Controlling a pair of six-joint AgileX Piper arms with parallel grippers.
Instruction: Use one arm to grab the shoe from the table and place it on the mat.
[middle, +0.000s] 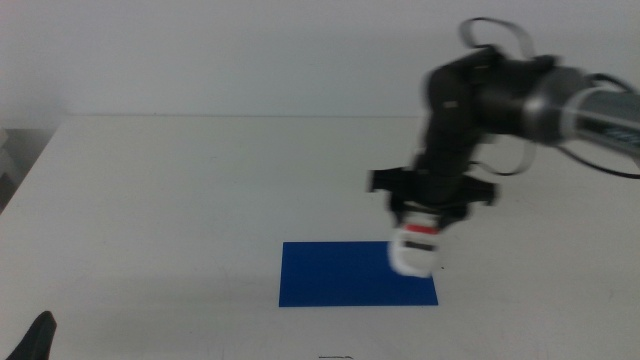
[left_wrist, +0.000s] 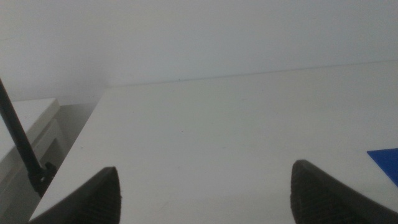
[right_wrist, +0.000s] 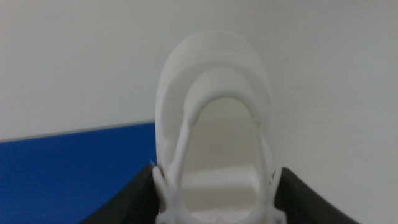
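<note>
My right gripper (middle: 420, 232) clamps the small white chunky-soled sandal (middle: 413, 250) over the flat dark blue mat's (middle: 340, 275) right end; left gripper (left_wrist: 205, 193) waits, spread wide.

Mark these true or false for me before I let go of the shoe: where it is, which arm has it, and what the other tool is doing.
1. The right tool is shut on the shoe. True.
2. The shoe lies flat in the middle of the mat. False: it hangs in the tool over the mat's right end.
3. The left tool is carrying the shoe. False: it is open, with nothing in it, raised over the table's left side.
4. The mat is dark blue. True.
</note>
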